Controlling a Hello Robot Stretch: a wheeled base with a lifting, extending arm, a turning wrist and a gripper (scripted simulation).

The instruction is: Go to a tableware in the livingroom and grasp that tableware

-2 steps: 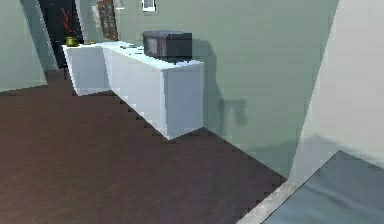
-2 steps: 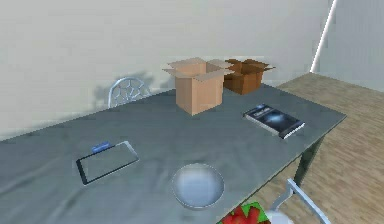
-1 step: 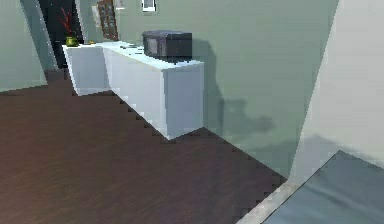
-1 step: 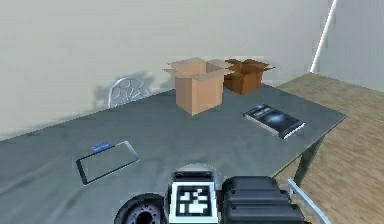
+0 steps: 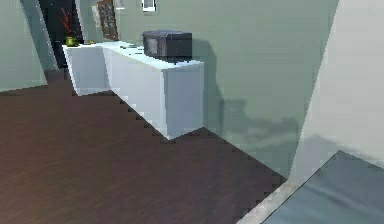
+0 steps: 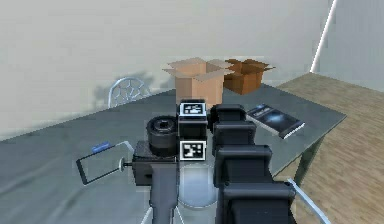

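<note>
**Forward view.** A dark wood floor (image 5: 100,160) is shown. A run of white cabinets (image 5: 165,90) is set along a grey-green wall, from ten o'clock toward the centre. A dark microwave (image 5: 167,45) is seen standing on the cabinet top near twelve o'clock. A small yellow-green thing (image 5: 72,41) is placed on the far end of the cabinets at ten o'clock; what it is cannot be told. A framed picture (image 5: 107,18) is hung on the wall at eleven o'clock. The corner of a grey tabletop (image 5: 340,190) is seen at five o'clock.

**Arm side view.** A grey table (image 6: 60,150) is spread across the picture. The dark arm (image 6: 245,170) is seen rising from six o'clock, with two white marker squares (image 6: 192,112) near the centre. The gripper (image 6: 95,165) is pointed toward eight o'clock. Bare tabletop is seen at its thin fingers, so nothing is held; how wide they stand cannot be told.

A pale glassy rounded shape (image 6: 200,188) is seen on the table at six o'clock, just beside the arm and partly hidden by it. Whether this is the tableware cannot be told.

Two open cardboard boxes are set side by side at twelve o'clock, a lighter box (image 6: 198,78) and a darker box (image 6: 247,72). A round wire-mesh thing (image 6: 128,92) is seen at eleven o'clock. A dark flat book-like thing (image 6: 275,118) is laid at two o'clock.
</note>
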